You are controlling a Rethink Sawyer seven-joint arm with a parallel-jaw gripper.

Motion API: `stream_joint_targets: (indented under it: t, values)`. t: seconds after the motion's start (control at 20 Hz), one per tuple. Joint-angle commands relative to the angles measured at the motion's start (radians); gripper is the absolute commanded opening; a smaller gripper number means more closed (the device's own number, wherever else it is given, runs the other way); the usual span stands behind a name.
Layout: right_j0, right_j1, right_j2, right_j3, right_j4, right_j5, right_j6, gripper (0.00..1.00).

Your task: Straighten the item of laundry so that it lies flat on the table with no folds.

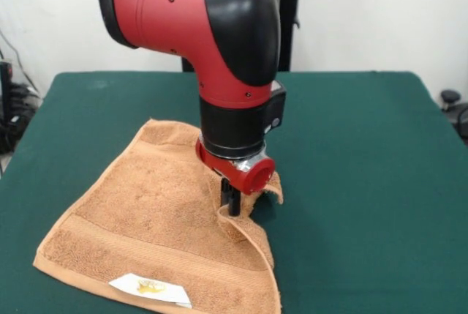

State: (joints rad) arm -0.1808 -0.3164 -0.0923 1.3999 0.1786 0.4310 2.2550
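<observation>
Green table (365, 146), orange-tan towel (146, 211) on its near-left part, w/ right edge lifted & folded over. White label (150, 287) at towel's near hem. Gripper (231, 203) pinches the raised towel fold, clenched on it.

A towel (157, 219) in warm orange-tan terry fills the lower left of the frame, with a smoother woven band in the same shade running across its lower part. A small white label (150, 288) with a yellow mark sits at the bottom edge. The table (365, 167) beneath is a deep, even green. From the top of the frame comes a glossy red arm (212, 28) with black sections, ending in a red collar above a black gripper (231, 198). The wall (380, 14) behind is plain white.
</observation>
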Motion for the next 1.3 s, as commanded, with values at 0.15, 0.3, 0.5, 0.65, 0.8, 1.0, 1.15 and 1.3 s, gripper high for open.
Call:
stream_joint_targets:
  t: [0.15,0.3,0.5,0.65,0.8,1.0,1.15,1.3]
  values:
    - [-0.006,0.062,0.247,0.152,0.068,-0.124,0.145,0.0]
    - [0.005,0.051,0.239,0.158,0.075,-0.11,0.156,0.0]
    - [0.005,0.022,0.249,0.182,0.088,-0.091,0.158,0.0]
    - [0.001,0.009,0.265,0.195,0.098,-0.081,0.155,0.0]
    - [0.0,0.01,0.275,0.198,0.107,-0.087,0.158,0.0]
    - [0.006,0.014,0.284,0.197,0.123,-0.096,0.167,0.0]
    - [0.01,0.013,0.283,0.196,0.133,-0.09,0.169,0.0]
    - [0.006,0.01,0.283,0.196,0.135,-0.088,0.164,0.0]
